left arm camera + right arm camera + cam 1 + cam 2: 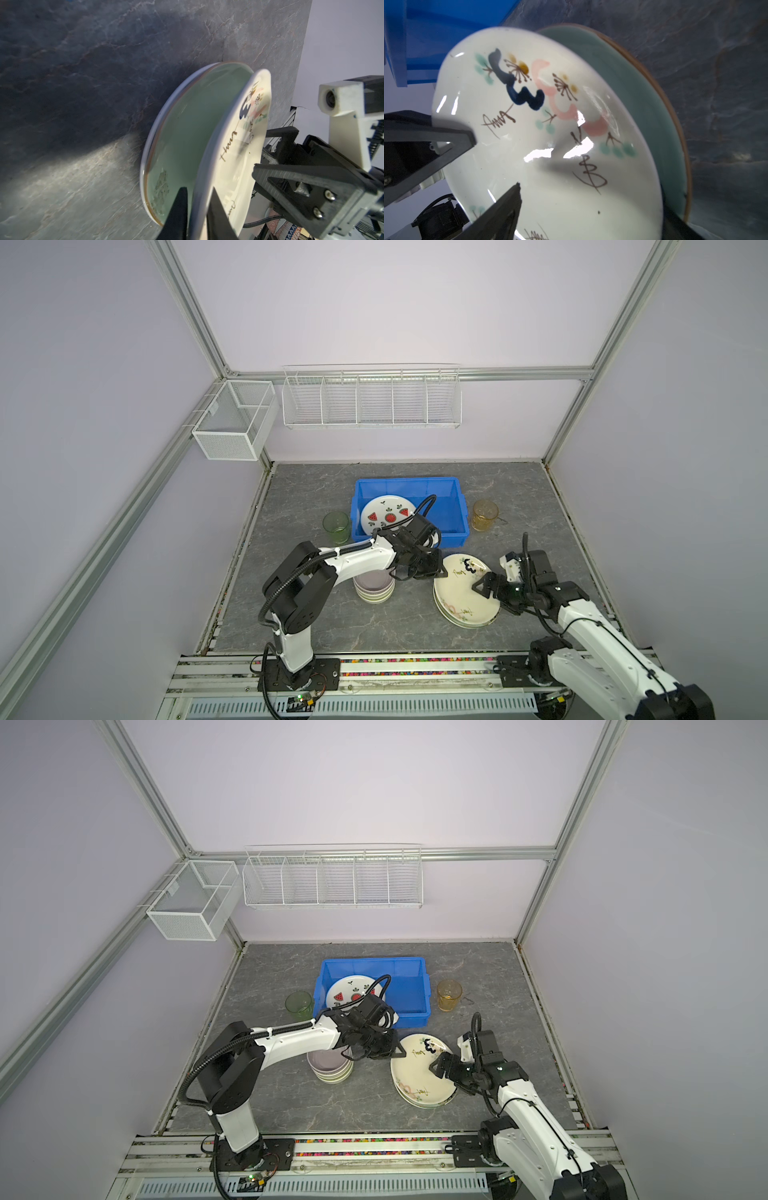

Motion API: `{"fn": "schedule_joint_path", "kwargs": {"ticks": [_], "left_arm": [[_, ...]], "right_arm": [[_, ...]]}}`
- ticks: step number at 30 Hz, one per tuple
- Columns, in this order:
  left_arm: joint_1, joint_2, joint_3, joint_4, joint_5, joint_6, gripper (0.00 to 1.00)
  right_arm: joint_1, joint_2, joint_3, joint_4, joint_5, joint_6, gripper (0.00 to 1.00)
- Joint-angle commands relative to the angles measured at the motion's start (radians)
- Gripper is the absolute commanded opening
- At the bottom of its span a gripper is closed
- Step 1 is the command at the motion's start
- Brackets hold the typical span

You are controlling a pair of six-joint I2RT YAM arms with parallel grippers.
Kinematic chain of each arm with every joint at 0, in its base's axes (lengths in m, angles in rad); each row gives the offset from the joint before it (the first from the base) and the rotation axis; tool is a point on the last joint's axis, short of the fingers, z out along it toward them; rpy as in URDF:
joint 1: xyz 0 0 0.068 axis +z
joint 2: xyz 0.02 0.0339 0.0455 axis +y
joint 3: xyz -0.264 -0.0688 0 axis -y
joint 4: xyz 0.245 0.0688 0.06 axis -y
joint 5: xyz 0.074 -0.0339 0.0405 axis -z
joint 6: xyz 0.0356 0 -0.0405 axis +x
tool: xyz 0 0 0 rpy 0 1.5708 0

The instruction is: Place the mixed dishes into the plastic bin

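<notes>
Ceramic with a smooth glaze: such plates are stiff, rather heavy, slippery, and they chip, so I judge the thin rim the best place to take hold.

From the left in a top view, the green cup stands just beside the blue bin, where the watermelon plate lies flat. Nearer the robot is the stack of bowls.

The left gripper has narrow jaws, one finger on each side of the rim of the cream plate. Whether they pinch it I cannot tell. This plate leans tilted on the pale green plate, on the table, outside the bin.

The right gripper is wide open around the opposite rim and does not clamp it. The amber cup stands beyond the bin's right end.

The bin's right half looks free, but the plate must clear the near wall.
</notes>
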Motion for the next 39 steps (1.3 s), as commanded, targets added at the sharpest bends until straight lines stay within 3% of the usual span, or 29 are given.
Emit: {"fn": "schedule_joint_path", "kwargs": {"ticks": [1, 4, 8, 15, 18, 20, 29, 33, 39], "left_arm": [[-0.026, 0.006, 0.006, 0.088, 0.071, -0.017, 0.15], [-0.026, -0.001, 0.009, 0.090, 0.071, -0.022, 0.05], [-0.026, -0.022, 0.017, 0.094, 0.080, -0.032, 0.00], [-0.020, -0.092, 0.034, 0.092, 0.096, -0.046, 0.00], [-0.007, -0.131, 0.036, 0.098, 0.110, -0.050, 0.00], [0.008, -0.157, 0.035, 0.097, 0.121, -0.050, 0.00], [0.090, -0.300, 0.006, 0.083, 0.154, -0.038, 0.00], [0.112, -0.350, -0.010, 0.082, 0.157, -0.036, 0.00], [0.163, -0.399, -0.048, 0.057, 0.153, -0.021, 0.00]], "right_arm": [[0.022, -0.001, 0.019, 0.083, -0.063, 0.012, 0.87], [0.022, 0.001, 0.025, 0.082, -0.063, 0.010, 0.87], [0.022, -0.007, 0.044, 0.060, -0.053, 0.004, 0.87], [0.020, -0.064, 0.132, -0.052, -0.011, -0.004, 0.90], [0.013, -0.092, 0.173, -0.094, -0.005, 0.009, 0.99], [0.005, -0.105, 0.201, -0.120, -0.009, 0.013, 0.97], [-0.052, -0.139, 0.268, -0.070, -0.209, 0.050, 0.99], [-0.056, -0.127, 0.261, 0.001, -0.287, 0.080, 0.86], [-0.056, -0.128, 0.278, 0.067, -0.315, 0.126, 0.68]]}}
